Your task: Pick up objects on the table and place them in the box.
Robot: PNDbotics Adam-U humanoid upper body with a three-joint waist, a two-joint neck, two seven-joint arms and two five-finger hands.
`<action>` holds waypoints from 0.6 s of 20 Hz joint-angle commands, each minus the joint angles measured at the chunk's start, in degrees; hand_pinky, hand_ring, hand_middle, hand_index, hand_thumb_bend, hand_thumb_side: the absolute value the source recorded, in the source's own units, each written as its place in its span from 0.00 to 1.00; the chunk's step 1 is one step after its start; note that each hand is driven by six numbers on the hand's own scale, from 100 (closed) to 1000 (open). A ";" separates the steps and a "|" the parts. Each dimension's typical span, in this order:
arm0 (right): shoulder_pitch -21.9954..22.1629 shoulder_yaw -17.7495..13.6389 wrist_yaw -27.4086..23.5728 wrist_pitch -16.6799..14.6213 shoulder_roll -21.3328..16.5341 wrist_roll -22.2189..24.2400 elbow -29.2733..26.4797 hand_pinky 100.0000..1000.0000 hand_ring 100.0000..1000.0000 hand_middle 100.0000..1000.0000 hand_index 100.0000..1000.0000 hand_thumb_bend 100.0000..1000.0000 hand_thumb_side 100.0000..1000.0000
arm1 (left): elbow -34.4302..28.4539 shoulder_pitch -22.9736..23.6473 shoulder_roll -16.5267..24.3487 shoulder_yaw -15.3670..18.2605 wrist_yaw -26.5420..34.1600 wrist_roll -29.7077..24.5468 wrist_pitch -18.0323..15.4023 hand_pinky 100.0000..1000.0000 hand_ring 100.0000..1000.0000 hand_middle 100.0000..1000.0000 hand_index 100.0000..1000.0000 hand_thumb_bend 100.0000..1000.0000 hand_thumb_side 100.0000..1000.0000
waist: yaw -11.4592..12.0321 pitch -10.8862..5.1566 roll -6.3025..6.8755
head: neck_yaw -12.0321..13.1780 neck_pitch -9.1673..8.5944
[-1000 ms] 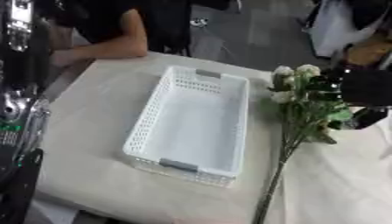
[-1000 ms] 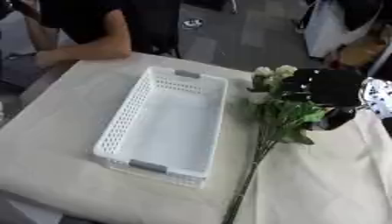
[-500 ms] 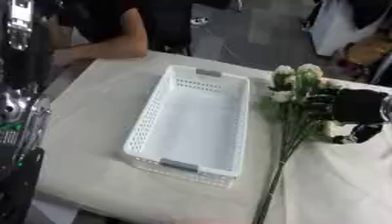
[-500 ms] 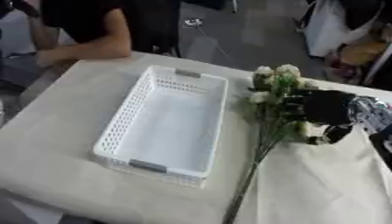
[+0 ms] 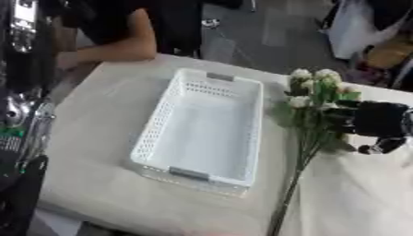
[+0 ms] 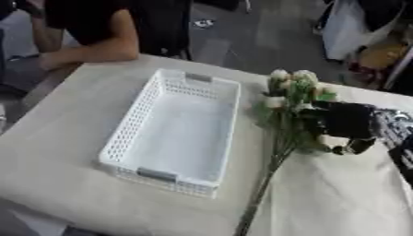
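A white perforated basket (image 5: 158, 124) with grey handles lies lengthwise on the cream-covered table (image 5: 97, 152), with nothing inside it. To its right lies a bunch of flowers (image 5: 316, 87), white blooms at the far end and a long stem (image 5: 289, 193) running toward me. My right hand (image 5: 377, 120) comes in from the right, at the leafy middle of the bunch. Its fingers are spread straight out over the leaves and the thumb hangs below. The bunch still rests on the cloth.
Black and silver parts of my left arm (image 5: 20, 106) fill the left edge of the left eye view; that hand is at the top left corner. Bags and clutter stand on the floor beyond the table.
My right hand has come down and toward me, from over the blooms to the leafy middle of the bunch. The basket and the flowers have stayed put.
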 commanded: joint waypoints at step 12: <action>-4.18 -2.07 4.97 -16.60 7.12 -17.26 4.88 0.89 0.93 0.87 0.89 0.40 0.52 | -0.94 -1.10 0.22 -0.04 0.15 -0.48 -0.02 0.42 0.53 0.64 0.67 0.00 0.77 | 0.32 -0.46 0.47 | -1.31 -1.34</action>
